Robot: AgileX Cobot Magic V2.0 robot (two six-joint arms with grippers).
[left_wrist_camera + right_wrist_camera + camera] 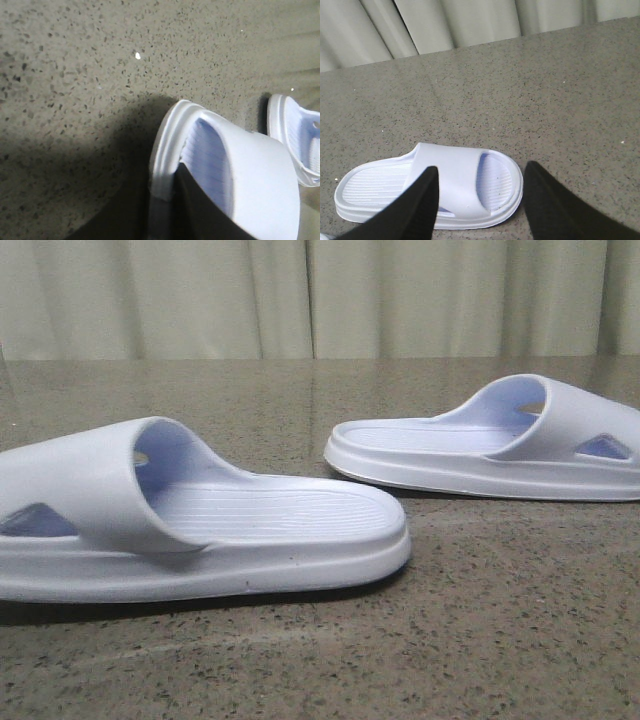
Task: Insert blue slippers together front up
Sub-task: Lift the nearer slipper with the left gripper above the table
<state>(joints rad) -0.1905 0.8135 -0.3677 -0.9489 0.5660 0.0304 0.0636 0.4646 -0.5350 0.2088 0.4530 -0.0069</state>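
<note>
Two pale blue slippers lie sole-down on the table. The left slipper point(200, 520) is near, its strap end running off the left edge of the front view. The right slipper point(490, 445) lies farther back, strap to the right. Neither gripper shows in the front view. In the left wrist view my left gripper point(167, 197) is shut on the left slipper's point(250, 185) toe rim, with one dark finger point(205, 215) inside the strap opening. The right slipper point(295, 140) lies beyond it. My right gripper point(481, 170) is open, hovering over the right slipper's point(455, 185) strap end without touching it.
The table point(500, 640) is speckled grey-brown stone. A pale pleated curtain point(300, 290) hangs along its far edge. A small white speck point(138, 56) lies on the table beyond the left slipper's toe.
</note>
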